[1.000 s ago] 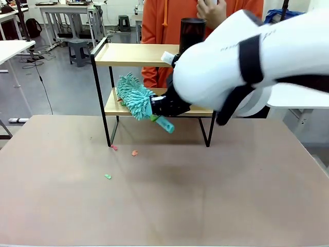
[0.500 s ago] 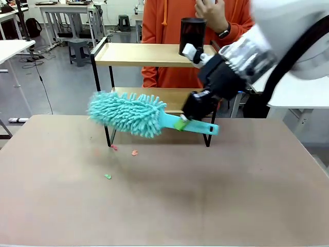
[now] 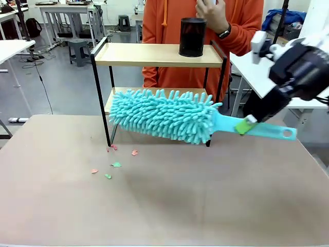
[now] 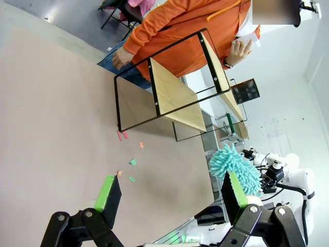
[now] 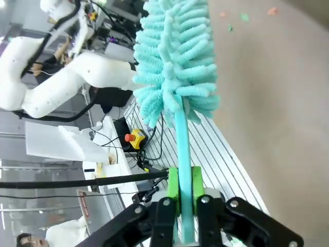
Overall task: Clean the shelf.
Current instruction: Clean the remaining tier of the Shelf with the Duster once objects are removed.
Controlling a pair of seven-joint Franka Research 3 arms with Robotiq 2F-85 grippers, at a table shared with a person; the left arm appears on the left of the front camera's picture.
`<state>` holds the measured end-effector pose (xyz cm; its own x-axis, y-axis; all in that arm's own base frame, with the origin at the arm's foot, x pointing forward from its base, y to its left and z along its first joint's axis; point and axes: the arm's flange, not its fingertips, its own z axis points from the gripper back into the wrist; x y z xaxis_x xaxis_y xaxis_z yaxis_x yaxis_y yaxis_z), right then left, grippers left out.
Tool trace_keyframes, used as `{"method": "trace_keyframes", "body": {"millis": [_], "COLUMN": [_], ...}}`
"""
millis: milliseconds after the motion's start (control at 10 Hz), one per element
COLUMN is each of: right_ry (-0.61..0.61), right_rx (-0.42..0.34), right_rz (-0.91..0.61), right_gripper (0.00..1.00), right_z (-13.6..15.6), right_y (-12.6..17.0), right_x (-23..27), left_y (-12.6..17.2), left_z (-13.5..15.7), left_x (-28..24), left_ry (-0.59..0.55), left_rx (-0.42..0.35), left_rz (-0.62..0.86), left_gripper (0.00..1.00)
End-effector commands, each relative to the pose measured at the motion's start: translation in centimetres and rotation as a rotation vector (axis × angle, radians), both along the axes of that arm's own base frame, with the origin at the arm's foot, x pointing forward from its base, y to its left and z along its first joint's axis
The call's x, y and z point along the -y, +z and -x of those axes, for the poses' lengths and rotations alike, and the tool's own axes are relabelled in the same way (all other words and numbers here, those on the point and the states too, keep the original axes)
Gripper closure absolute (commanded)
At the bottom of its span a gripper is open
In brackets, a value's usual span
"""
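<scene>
Right gripper is clamped on the teal duster at mid-handle, well back from the fluffy head. My read: that lets the head reach between the boards while the arm stays clear of the side rails. Duster hangs level, just in front of the shelf, well above the height of its lower board.

Left gripper is wide open and empty, well off to the shelf's side. I judge it parked there to stay out of the sweep.

The shelf stands at the far edge of the tabletop, with a person in orange behind it.

Counts:
- one duster
- one shelf, two boards
- one black cup on the top board
- paper scraps on the tabletop just in front of the shelf's left leg: five for sure, maybe a sixth
</scene>
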<state>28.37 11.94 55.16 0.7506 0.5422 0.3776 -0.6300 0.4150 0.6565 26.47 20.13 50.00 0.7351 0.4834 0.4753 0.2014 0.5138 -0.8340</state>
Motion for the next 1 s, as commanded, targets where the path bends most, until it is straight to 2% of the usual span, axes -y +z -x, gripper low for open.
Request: {"method": "trace_keyframes", "body": {"millis": [0,100,300,600,700,800,900], "right_ry": [0.046,0.063,-0.095,-0.626,-0.852,-0.953,-1.042], "right_rx": [0.008,-0.015,-0.044,-0.082,-0.164,-0.242,-0.286], "right_rz": [-0.08,-0.098,-0.208,-0.261,-0.169,-0.127,-0.125], "right_gripper": [1.0,1.0,1.0,1.0,1.0,1.0,1.0], "right_z": [0.6,1.6,5.7,12.9,14.2,13.8,12.4], "right_y": [-0.8,-0.1,1.7,0.6,-0.8,-2.2,-3.4], "right_x": [2.0,4.5,13.3,24.2,25.6,26.0,25.9], "left_y": [-0.1,-0.1,-0.1,-0.1,-0.1,-0.1,-0.1], "left_z": [-0.2,-0.2,-0.2,-0.2,-0.2,-0.2,-0.2], "left_x": [0.2,0.2,0.2,0.2,0.2,0.2,0.2], "left_ry": [-0.001,-0.001,-0.001,-0.001,-0.001,-0.001,-0.001], "left_rx": [0.028,0.028,0.028,0.028,0.028,0.028,0.028], "left_rz": [0.006,0.006,0.006,0.006,0.006,0.006,0.006], "left_gripper": [0.0,0.0,0.0,0.0,0.0,0.0,0.0]}}
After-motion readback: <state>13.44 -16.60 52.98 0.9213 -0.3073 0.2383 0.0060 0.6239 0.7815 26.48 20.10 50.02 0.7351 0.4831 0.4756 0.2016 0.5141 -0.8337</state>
